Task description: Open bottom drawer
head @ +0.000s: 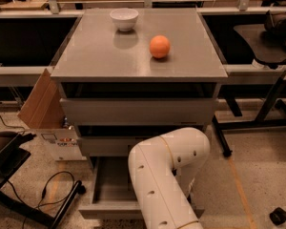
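Grey cabinet top (pixel 95 61) carries white bowl (pixel 124 19) and orange (pixel 159 46)

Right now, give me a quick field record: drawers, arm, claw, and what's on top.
bottom drawer: pulled out, grey inside showing
middle drawer: looks shut
top drawer: looks shut
arm: white elbow in front of the bottom drawer's right part
claw: out of view
cabinet top: bowl at the back, orange to its right and nearer the front
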